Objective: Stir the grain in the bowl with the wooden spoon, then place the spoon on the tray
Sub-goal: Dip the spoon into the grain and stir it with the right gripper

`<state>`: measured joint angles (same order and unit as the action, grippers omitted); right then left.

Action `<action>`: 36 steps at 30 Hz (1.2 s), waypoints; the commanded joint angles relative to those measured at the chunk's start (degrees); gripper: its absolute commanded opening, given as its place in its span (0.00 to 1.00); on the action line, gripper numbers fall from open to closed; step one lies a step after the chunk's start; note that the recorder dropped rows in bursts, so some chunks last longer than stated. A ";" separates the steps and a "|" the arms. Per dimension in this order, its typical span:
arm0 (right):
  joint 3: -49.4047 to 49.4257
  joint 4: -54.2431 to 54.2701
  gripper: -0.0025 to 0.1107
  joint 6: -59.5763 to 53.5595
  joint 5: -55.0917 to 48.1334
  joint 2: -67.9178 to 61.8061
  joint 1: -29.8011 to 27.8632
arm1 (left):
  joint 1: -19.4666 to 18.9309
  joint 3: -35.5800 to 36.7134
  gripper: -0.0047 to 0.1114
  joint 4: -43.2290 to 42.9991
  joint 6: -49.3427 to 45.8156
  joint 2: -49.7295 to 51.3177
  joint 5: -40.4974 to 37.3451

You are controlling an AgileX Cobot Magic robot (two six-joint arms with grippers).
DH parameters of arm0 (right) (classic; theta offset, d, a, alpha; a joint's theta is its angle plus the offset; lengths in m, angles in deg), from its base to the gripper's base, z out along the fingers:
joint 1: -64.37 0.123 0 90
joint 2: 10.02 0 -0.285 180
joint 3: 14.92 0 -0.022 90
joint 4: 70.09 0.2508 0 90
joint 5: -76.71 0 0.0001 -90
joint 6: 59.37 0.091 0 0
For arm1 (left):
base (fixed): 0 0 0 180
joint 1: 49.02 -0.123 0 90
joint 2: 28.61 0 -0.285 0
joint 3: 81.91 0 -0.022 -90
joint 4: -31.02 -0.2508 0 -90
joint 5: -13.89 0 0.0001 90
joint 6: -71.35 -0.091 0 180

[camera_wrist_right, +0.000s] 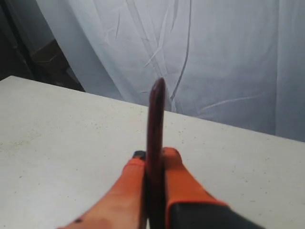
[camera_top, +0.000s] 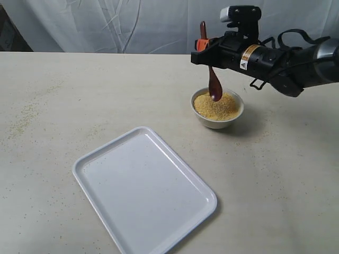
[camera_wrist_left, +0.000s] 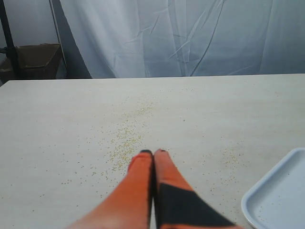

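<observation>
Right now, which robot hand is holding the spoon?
The right hand, above the bowl, pinches the wooden spoon; the left hand is shut on nothing.

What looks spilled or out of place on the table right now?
Spilled grain is scattered in a loose trail across the table, well away from the bowl. It is thickest just ahead of the shut left gripper.

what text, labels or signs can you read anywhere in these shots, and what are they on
No words or numbers can be read in any view.
Sticker on the right arm: yellow and white, with what looks like a small triangle warning sign. Its print is too small to read.
Tray, bowl and wooden spoon: no markings visible.
</observation>
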<state>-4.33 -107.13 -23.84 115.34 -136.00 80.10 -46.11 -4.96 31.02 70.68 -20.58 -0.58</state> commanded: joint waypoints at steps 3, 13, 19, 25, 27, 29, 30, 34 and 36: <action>-0.02 0.08 0.07 -3.62 -1.35 -3.65 3.07 | 0.09 0.27 0.04 0.00 0.06 -0.25 0.82; -0.02 7.11 0.07 -7.73 -3.62 -0.98 -0.02 | 0.09 0.27 0.04 0.00 0.06 -0.25 0.82; -0.02 8.70 0.07 -13.72 -5.12 1.29 -1.39 | 0.09 0.27 0.04 0.00 0.06 -0.25 0.82; -0.02 9.04 0.07 -13.89 -7.42 -3.11 -0.30 | 0.09 0.27 0.04 0.00 0.06 -0.25 0.82; -0.02 7.94 0.07 -13.89 -6.07 -2.56 1.32 | 0.09 0.27 0.04 0.00 0.06 -0.25 0.82; -0.02 7.61 0.07 -13.89 -5.28 0.05 2.27 | 0.09 0.27 0.04 0.00 0.06 -0.25 0.82; -0.02 7.51 0.07 -14.14 -5.28 1.09 2.27 | 0.09 0.27 0.04 0.00 0.06 -0.25 0.82; -0.02 8.33 0.07 -16.98 -7.13 2.78 -0.18 | 0.09 0.27 0.04 0.00 0.06 -0.25 0.82; -0.02 9.10 0.07 -18.24 -7.53 0.48 -0.41 | 0.09 0.27 0.04 0.00 0.06 -0.25 0.82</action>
<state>-4.33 -99.13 -40.43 108.71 -133.76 80.31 -46.11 -4.96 31.02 70.68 -20.58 -0.58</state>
